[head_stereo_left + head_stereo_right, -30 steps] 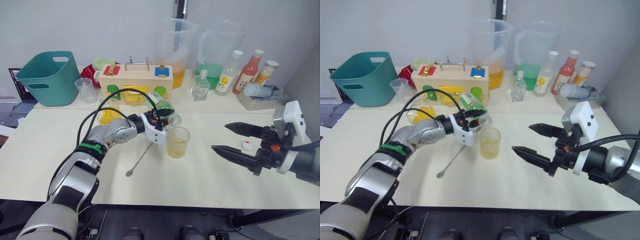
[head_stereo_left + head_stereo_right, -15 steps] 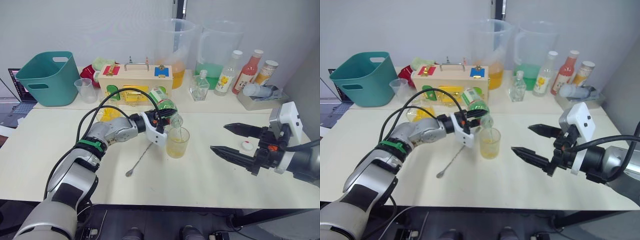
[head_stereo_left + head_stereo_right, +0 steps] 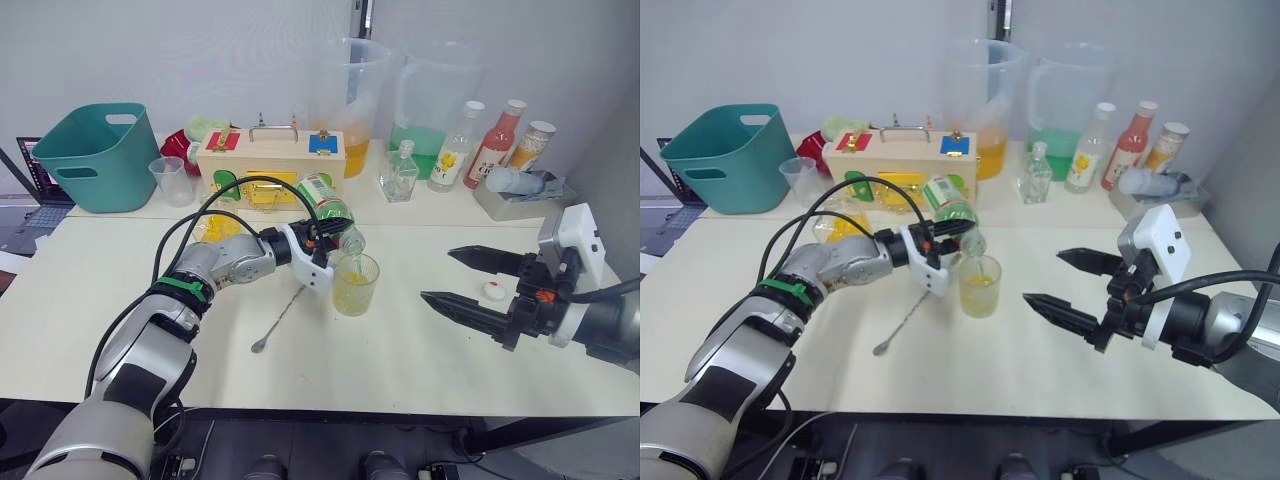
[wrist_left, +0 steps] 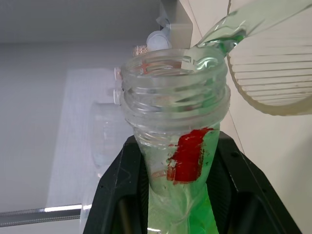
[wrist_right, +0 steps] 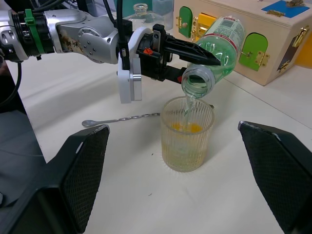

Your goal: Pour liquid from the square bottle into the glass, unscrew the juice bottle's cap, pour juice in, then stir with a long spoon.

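Jaws of the left gripper [image 3: 330, 238] are clamped around the neck of the juice bottle [image 3: 326, 203], which sits tipped mouth-down at the centre of the head view, and a thin stream of pale green juice [image 5: 188, 105] is falling into the glass [image 3: 354, 284] right below. Yellow liquid already sits in the bottom of that tumbler. Over at the right of the frame the right gripper [image 3: 477, 281] hovers above the surface [image 3: 400, 350] with its jaws spread wide, holding nothing, and the white cap [image 3: 494, 291] lies just beside it. The long spoon [image 3: 283, 316] rests flat on the surface, just left of the glass.

Now the risks. The bottle's mouth hangs near the glass's far rim, so a small drift of the wrist sends the stream down the outside wall. Tip too steeply and the juice gulps out, splashes, maybe overfills. The grip is only on the narrow neck, with the heavy body hanging free above, so the bottle could swivel in the jaws. And a low swing on the way back could knock the tumbler over
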{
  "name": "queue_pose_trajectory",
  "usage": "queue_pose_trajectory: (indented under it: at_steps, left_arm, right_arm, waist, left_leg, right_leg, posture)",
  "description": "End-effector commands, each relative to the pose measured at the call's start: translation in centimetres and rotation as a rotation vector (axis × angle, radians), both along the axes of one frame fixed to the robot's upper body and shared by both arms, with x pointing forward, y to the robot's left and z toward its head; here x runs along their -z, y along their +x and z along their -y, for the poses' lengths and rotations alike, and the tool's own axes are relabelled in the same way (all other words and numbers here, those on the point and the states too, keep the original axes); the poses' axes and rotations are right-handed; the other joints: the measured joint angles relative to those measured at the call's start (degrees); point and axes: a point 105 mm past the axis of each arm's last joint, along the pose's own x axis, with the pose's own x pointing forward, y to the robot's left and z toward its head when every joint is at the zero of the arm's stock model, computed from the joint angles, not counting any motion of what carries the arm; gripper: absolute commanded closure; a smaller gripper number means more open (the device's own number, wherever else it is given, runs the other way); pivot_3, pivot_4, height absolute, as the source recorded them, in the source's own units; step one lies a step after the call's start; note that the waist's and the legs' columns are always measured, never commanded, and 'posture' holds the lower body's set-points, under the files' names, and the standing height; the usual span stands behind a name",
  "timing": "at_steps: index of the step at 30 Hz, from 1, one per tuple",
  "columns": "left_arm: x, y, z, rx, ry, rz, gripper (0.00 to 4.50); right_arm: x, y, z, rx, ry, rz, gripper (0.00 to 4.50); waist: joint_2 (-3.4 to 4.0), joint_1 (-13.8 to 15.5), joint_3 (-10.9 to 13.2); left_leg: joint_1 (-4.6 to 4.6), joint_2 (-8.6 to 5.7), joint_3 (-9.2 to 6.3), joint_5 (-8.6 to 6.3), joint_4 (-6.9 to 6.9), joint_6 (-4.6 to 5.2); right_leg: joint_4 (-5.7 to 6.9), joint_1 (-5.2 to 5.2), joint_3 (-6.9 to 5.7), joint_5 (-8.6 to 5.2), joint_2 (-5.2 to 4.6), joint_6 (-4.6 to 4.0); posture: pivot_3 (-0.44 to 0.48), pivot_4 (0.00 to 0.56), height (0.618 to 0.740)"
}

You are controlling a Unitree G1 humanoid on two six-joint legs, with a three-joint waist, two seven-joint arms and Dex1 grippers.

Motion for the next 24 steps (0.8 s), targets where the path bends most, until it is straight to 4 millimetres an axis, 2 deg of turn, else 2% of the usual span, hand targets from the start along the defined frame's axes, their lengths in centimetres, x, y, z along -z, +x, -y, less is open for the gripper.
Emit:
queue_pose_trajectory:
  at_steps: [1, 12, 17, 24]
  left_arm:
    - [-2.3, 0.2, 0.0, -0.004, -0.141, -0.046, 3.43]
    - [-4.8, -0.8, 0.1, 0.045, -0.319, -0.188, 3.43]
    - [-7.0, 1.1, -2.1, -0.044, -0.611, -0.466, 3.43]
    - [-9.6, -0.2, -4.8, -0.015, -0.848, -0.705, 3.43]
  right_arm:
    - [-0.9, -0.1, -0.1, -0.007, 0.006, 0.054, 0.00]
    - [-1.7, 0.3, -0.2, -0.031, 0.006, 0.077, 0.00]
    - [-2.2, 0.9, -0.4, -0.064, 0.009, 0.087, 0.00]
    - [-2.6, 2.1, -0.7, -0.136, 0.005, 0.085, 0.00]
  waist:
    - [0.00, 0.0, 0.0]
    - [0.01, -0.1, 0.0]
    - [0.02, -0.3, 0.0]
    - [0.02, -0.7, 0.0]
  left_leg:
    - [0.00, 0.00, 0.00, 0.00, 0.01, 0.00]
    - [0.01, 0.01, -0.01, -0.01, 0.07, 0.02]
    - [-0.01, 0.01, -0.01, -0.01, 0.14, 0.02]
    - [0.02, 0.04, -0.04, -0.02, 0.14, 0.03]
  right_leg:
    - [0.00, 0.00, 0.00, 0.00, 0.00, 0.00]
    - [0.04, 0.00, 0.00, 0.00, 0.01, 0.00]
    - [0.04, 0.01, -0.01, 0.00, 0.01, 0.00]
    - [0.09, -0.01, 0.00, 0.00, 0.04, 0.00]
  posture:
    - [0.000, 0.150, 0.740]
    - [0.000, 0.150, 0.740]
    - [0.000, 0.150, 0.740]
    - [0.000, 0.150, 0.740]
